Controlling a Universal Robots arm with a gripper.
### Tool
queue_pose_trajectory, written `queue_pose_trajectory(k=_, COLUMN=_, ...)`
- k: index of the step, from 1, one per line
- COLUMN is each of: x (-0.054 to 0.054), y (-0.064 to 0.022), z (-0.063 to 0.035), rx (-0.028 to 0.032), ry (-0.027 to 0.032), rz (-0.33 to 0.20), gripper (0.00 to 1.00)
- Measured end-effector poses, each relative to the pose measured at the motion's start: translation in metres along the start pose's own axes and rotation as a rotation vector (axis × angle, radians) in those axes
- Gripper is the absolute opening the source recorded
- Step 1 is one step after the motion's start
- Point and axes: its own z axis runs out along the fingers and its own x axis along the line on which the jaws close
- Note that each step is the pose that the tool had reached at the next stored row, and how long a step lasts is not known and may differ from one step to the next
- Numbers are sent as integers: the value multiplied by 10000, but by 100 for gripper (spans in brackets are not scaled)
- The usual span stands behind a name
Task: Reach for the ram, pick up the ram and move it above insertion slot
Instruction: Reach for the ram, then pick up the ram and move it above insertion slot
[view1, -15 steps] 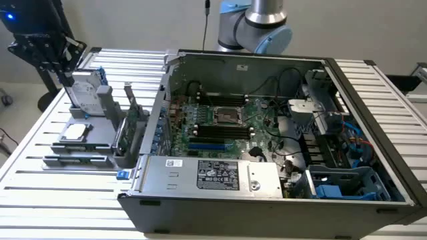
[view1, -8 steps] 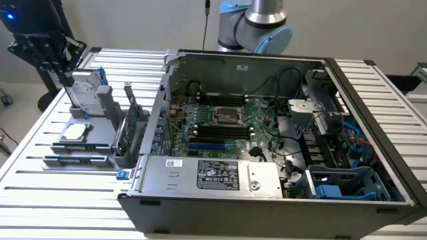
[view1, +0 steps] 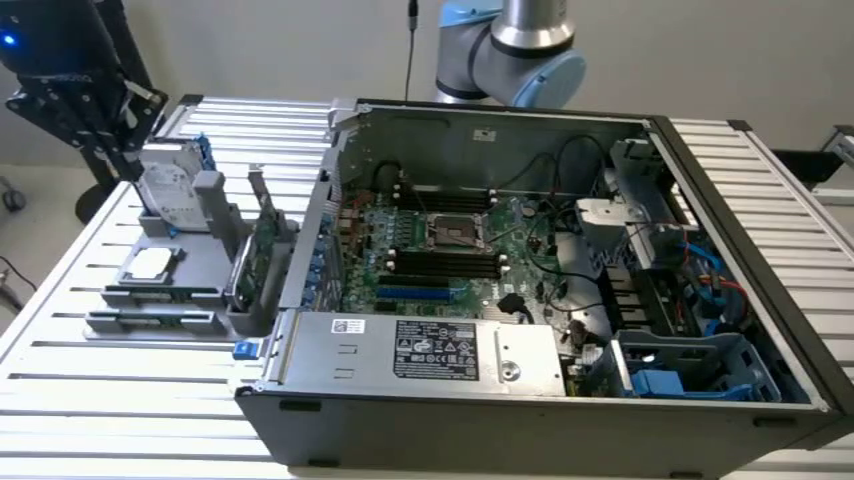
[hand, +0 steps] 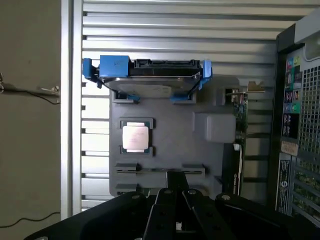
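Observation:
The ram (hand: 160, 170) stands on edge in a slot of the grey holder block (hand: 175, 150), seen as a thin strip just past the CPU (hand: 136, 136). In the exterior view the ram (view1: 160, 293) lies near the front of the holder (view1: 200, 235), at that view's left. My gripper (hand: 176, 192) hovers above the holder's ram end, shut, with nothing in it. In the exterior view the gripper (view1: 80, 100) hangs high over the holder's far corner. The black memory slots (view1: 447, 262) sit on the motherboard inside the open computer case (view1: 400, 420).
A hard drive with blue rails (hand: 150, 75) stands at the holder's far end, and a green expansion card with a metal bracket (hand: 240, 125) stands between the holder and the case. Cables, a power supply (view1: 427, 350) and drive cages crowd the case. Everything rests on a slatted aluminium table (view1: 107, 400).

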Motion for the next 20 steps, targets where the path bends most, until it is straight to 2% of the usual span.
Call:
queue_pose_trajectory(k=7, x=14, y=-318, z=-11, rx=-1, ry=-1, rz=5, gripper=11)
queue_pose_trajectory(k=11, x=101, y=-456, z=-9, rx=1, ry=0, rz=4, gripper=11)
queue_pose_trajectory(k=13, x=125, y=-478, z=-9, rx=0, ry=0, rz=3, gripper=11)
queue_pose_trajectory(k=18, x=126, y=-469, z=-8, rx=-1, ry=-1, rz=-3, gripper=11)
queue_pose_trajectory(k=20, x=126, y=-458, z=-7, rx=0, ry=9, rz=-256, gripper=11)
